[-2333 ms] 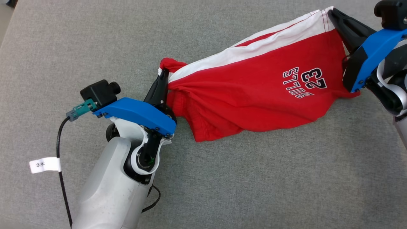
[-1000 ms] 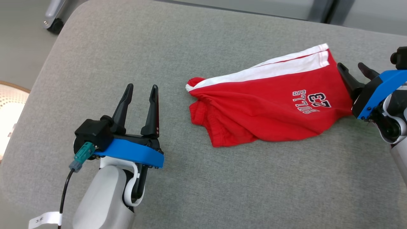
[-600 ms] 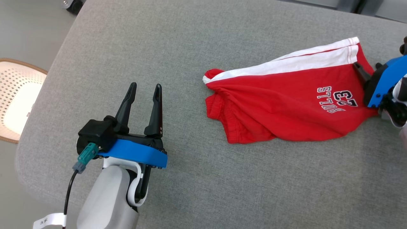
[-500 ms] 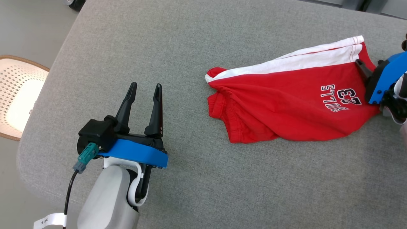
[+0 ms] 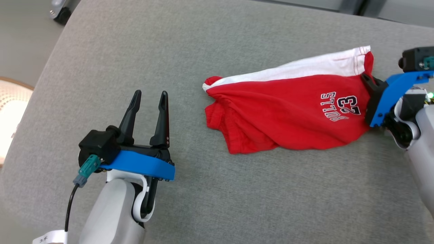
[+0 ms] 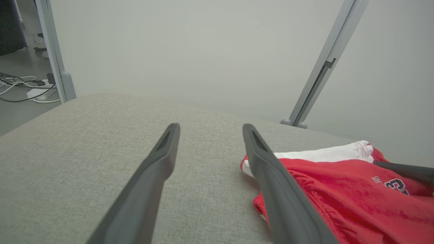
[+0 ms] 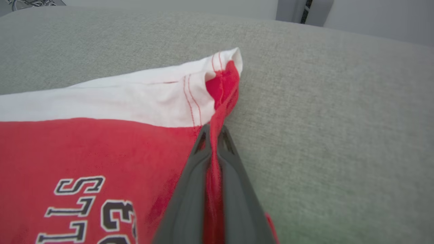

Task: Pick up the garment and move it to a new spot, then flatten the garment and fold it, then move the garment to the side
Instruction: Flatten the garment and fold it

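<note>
- My left gripper (image 5: pixel 151 92), near left over the grey woven-fabric cushion (image 5: pixel 237 196): two dark fingers spread wide, nothing between them, well apart from the cloth.
- The red fabric shorts (image 5: pixel 288 115), white side stripe, "BULLS 23" print: lying rumpled on the cushion, centre-right, stripe along the far edge.
- My right gripper (image 5: pixel 366 77), far right: fingers pinched together on the shorts' right hem, red cloth bunched between them.
</note>
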You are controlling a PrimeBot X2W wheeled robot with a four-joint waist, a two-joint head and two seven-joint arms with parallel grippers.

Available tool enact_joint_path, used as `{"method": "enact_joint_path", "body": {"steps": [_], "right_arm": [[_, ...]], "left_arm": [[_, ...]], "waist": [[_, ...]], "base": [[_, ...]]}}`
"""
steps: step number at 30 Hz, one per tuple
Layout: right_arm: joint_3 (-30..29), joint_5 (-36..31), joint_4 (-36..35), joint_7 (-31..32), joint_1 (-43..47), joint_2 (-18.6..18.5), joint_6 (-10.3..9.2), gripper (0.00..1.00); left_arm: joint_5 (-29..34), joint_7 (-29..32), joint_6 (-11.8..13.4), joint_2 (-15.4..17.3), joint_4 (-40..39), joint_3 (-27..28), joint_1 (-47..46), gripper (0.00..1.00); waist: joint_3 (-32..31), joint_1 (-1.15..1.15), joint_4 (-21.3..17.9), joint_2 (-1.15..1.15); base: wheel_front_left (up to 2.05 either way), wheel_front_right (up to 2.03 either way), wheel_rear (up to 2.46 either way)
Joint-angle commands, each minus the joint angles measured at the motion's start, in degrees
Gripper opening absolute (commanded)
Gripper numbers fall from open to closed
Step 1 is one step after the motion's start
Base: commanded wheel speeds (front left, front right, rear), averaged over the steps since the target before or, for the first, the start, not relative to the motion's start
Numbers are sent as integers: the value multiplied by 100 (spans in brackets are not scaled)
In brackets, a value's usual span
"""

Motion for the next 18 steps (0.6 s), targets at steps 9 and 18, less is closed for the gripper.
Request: {"method": "enact_joint_path", "body": {"steps": [9, 18], "right_arm": [[-688, -46, -694, -345, 957, -375, -1, 0], [-1820, -739, -986, -138, 1483, -323, -1, 0]], "left_arm": [[-46, -25, -10, 196, -9, 32, 315, 100], [-81, -25, -10, 333, 12, 15, 581, 100]], "waist": [[-575, 0, -598, 0], [-869, 0, -897, 0]], "base": [[0, 0, 0], [0, 0, 0]]}}
